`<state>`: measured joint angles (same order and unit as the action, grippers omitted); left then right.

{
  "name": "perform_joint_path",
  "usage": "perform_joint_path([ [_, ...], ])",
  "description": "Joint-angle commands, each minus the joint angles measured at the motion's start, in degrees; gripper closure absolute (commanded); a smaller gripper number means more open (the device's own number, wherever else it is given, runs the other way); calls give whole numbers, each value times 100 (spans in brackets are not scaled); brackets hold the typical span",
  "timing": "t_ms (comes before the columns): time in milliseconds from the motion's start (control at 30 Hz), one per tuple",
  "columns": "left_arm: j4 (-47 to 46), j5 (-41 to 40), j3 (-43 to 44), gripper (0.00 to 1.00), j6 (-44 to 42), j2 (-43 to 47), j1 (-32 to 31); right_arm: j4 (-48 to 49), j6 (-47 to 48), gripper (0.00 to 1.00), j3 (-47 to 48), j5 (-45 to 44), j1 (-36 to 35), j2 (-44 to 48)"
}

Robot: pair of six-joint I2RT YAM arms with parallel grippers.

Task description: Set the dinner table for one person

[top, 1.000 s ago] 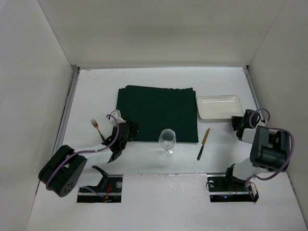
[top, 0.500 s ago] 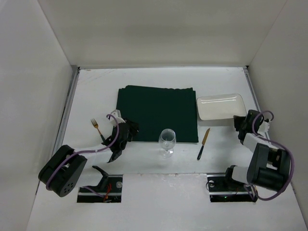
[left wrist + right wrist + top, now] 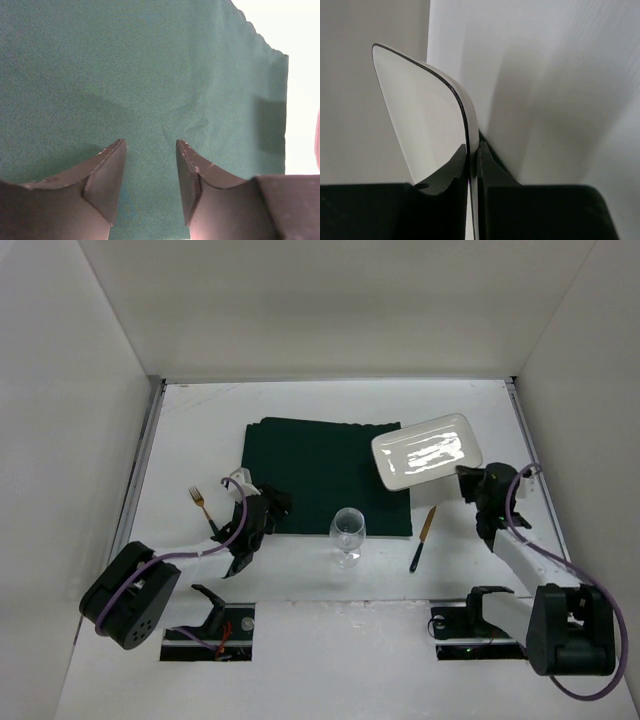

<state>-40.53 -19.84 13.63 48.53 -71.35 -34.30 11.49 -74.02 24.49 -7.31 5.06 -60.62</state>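
The white tabletop [image 3: 200, 420] lies under everything, a fork [image 3: 201, 505] at its left; the left gripper [image 3: 150, 145] stands wide and empty over the near left corner of the green cloth [image 3: 330, 465]; a glass [image 3: 347, 533] and a knife [image 3: 423, 538] wait near; the right gripper [image 3: 471, 147] pinches the rim of the white plate [image 3: 427, 451], held up over the cloth's right edge; best to keep it level, carry it to the cloth's middle, lower it slowly.
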Motion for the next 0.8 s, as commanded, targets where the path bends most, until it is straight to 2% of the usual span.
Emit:
perform_joint_path([
  [0, -227, -38, 123, 56, 25, 209, 51, 1294, -876, 96, 363, -287, -894, 121],
  [167, 193, -12, 245, 53, 68, 700, 60, 1707, -1360, 96, 635, -1113, -2213, -502],
  [367, 809, 181, 719, 52, 122, 992, 51, 2427, -1791, 96, 1013, -1088, -2909, -1618],
  [533, 1512, 340, 1238, 54, -28, 650, 86, 2815, -2151, 96, 1224, -1123, -3287, -2208],
  [767, 1619, 489, 1765, 56, -125, -255, 16, 3157, -2635, 96, 1523, -1255, -3691, -2928],
])
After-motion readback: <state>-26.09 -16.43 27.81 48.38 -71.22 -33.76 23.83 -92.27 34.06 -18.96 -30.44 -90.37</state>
